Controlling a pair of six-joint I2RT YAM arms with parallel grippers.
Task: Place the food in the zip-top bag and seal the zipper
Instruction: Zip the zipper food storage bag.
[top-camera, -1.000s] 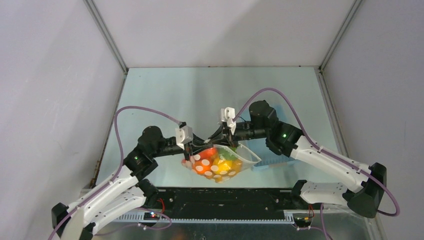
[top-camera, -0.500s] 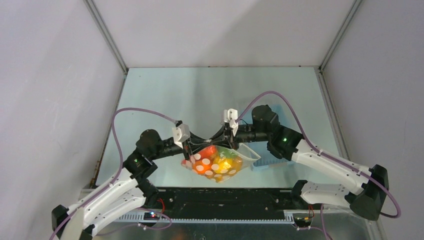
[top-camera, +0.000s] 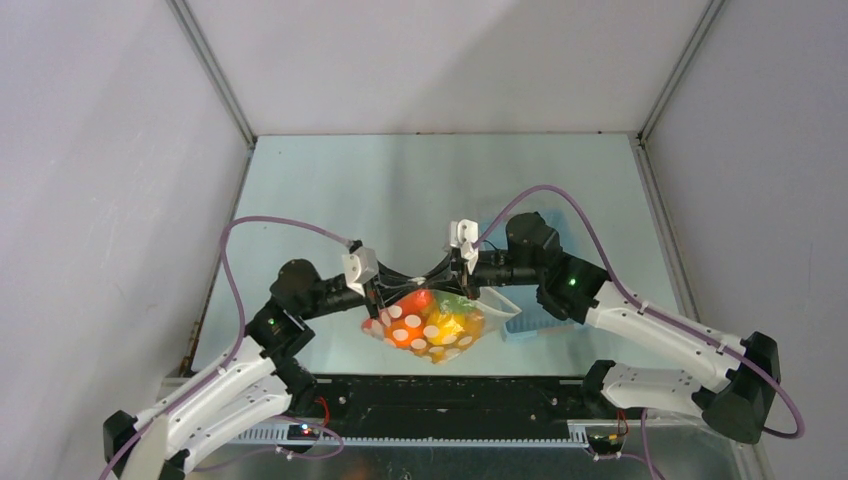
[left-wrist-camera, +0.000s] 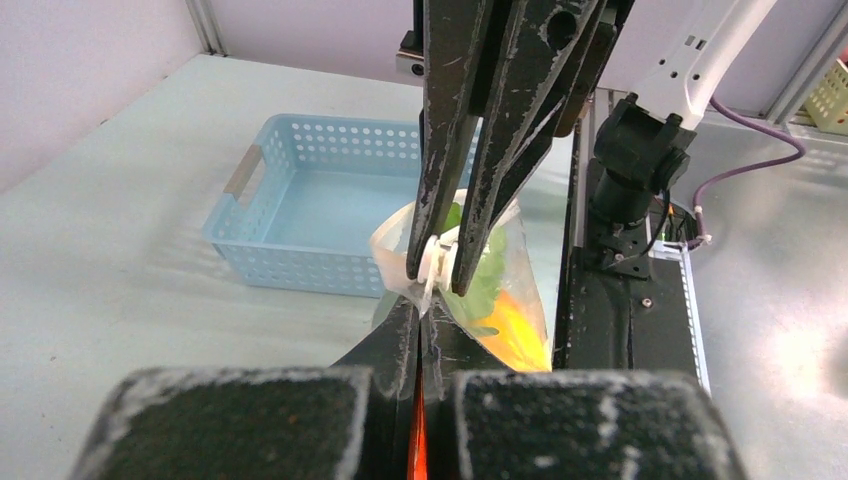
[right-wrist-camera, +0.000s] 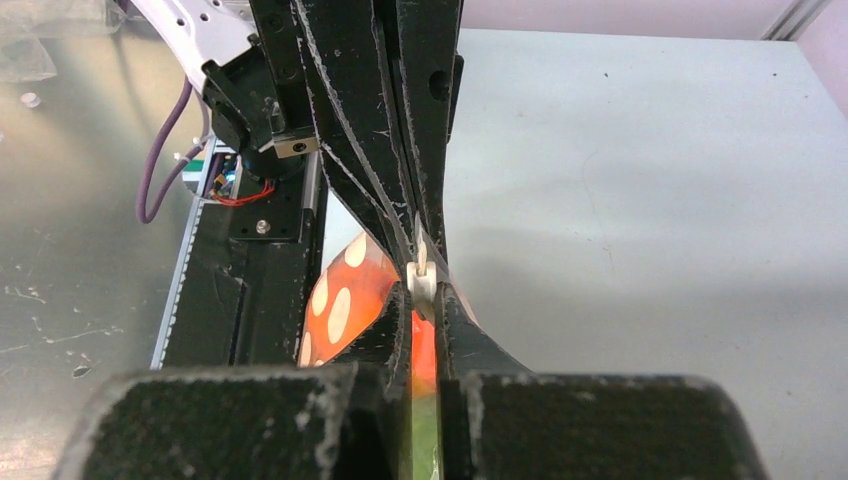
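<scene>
Bag held up between both hands over the near edge of the desk, apparently hanging free, with the food already inside: red, orange, yellow and green showing through the dotted plastic. Hangs by its top edge, so the load sags to the bottom and keeps clear of the zipper. Left hand pinched fully shut on the strip at one end of the mouth, most likely as an anchor, to keep the edge taut and stop the bag from trailing after a pull. Right hand closed tight on the small white slider, just beside the left hand's grip in the wrist views, placed to draw it along the strip. Beyond the right hand, a loop of clear rim gaping open toward the blue basket, so sealing judged barely begun. Calls for a straight pull away from the left hand, in line with the strip; a skewed pull could slip the slider out of the grip
</scene>
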